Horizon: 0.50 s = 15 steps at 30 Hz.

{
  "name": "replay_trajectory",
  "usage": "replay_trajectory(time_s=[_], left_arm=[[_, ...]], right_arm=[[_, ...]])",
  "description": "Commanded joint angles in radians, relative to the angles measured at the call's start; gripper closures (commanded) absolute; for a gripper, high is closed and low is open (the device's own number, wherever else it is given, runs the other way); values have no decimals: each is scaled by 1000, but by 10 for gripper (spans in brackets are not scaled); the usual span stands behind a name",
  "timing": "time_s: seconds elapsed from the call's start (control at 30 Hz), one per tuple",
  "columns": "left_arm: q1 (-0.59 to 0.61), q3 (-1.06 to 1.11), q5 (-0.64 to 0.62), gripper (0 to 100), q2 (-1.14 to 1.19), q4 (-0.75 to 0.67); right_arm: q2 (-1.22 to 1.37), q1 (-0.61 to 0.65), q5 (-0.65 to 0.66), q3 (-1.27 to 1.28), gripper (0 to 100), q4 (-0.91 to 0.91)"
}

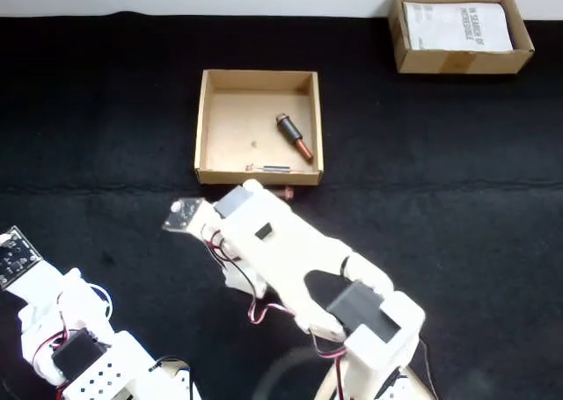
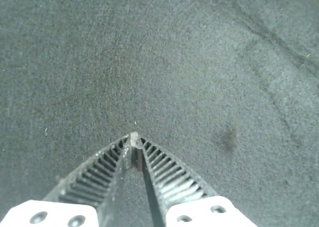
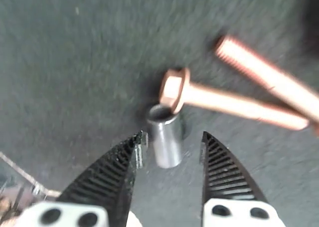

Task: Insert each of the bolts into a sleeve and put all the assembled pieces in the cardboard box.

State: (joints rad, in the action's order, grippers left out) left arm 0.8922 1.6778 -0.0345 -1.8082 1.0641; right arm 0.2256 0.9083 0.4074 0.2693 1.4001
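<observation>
I count two copper bolts, the nearer bolt [image 3: 234, 105] and the farther bolt [image 3: 269, 75], plus one steel sleeve [image 3: 165, 137]. The sleeve sits between the spread fingers of my right gripper [image 3: 172, 135]. The nearer bolt's hex head touches the sleeve's far open end. My left gripper [image 2: 133, 137] is clenched, tips together, over the black mat [image 2: 199, 62]. Beyond the right gripper, one assembled piece [image 1: 294, 135] lies in the cardboard box [image 1: 201, 127].

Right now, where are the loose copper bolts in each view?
High: copper end at the cardboard box's front wall, beside the right arm.
Right wrist: two bolts beyond the open right claw, by the sleeve.
Left wrist: not in it.
Shared landmark: black cloth.
</observation>
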Motion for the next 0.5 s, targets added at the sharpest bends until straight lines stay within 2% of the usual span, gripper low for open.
replay_trajectory(time_s=[0.0, 0.47], left_arm=[[10, 18, -2, 987, -4, -17], [10, 18, -2, 987, -5, -17]], right_arm=[[7, 7, 3, -41, 842, 35], [13, 27, 3, -39, 844, 35]])
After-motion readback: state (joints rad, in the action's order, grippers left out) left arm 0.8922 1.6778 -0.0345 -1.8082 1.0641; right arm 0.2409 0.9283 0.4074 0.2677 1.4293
